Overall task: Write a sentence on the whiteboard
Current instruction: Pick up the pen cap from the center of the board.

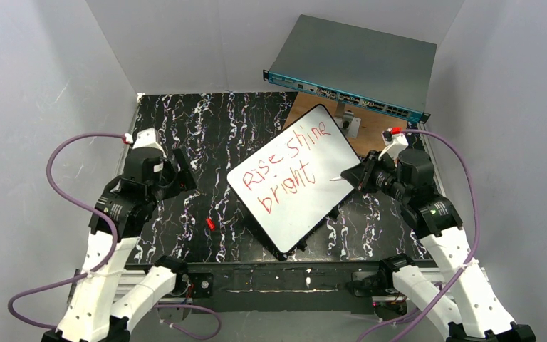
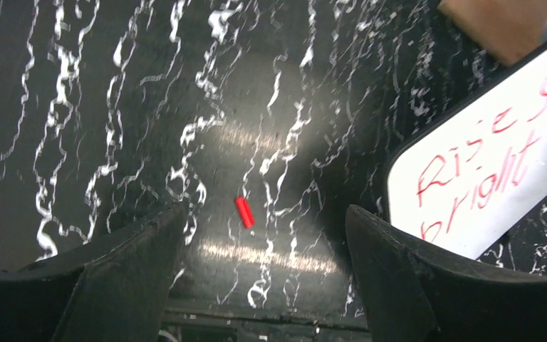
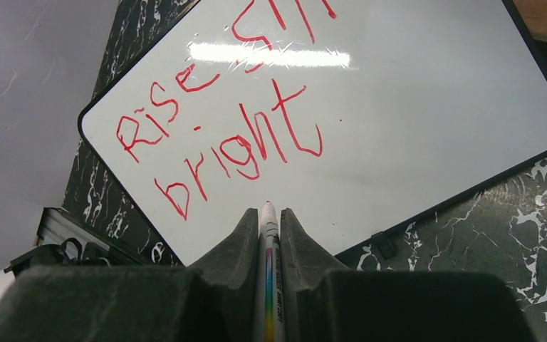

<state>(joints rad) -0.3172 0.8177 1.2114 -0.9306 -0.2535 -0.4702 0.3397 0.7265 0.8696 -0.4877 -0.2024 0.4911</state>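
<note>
The whiteboard (image 1: 306,206) lies tilted on the black marbled table, right of centre. The sentence (image 1: 288,167) in red reads "Rise shine" over "bright"; it also shows in the right wrist view (image 3: 221,135) and partly in the left wrist view (image 2: 477,171). My right gripper (image 1: 350,177) is shut on a white marker (image 3: 268,235) at the board's right edge. The marker's white tip points at bare board (image 3: 413,107) below "bright"; I cannot tell whether it touches. My left gripper (image 2: 263,214) hangs open and empty over the table, left of the board (image 2: 541,192). A small red cap (image 2: 244,212) lies below it.
A grey metal box with a teal front (image 1: 356,64) stands at the back right. In front of it lies a wooden board (image 1: 374,132) with a small metal bracket (image 1: 347,117). The red cap (image 1: 210,224) lies left of the whiteboard. Purple cables loop beside both arms.
</note>
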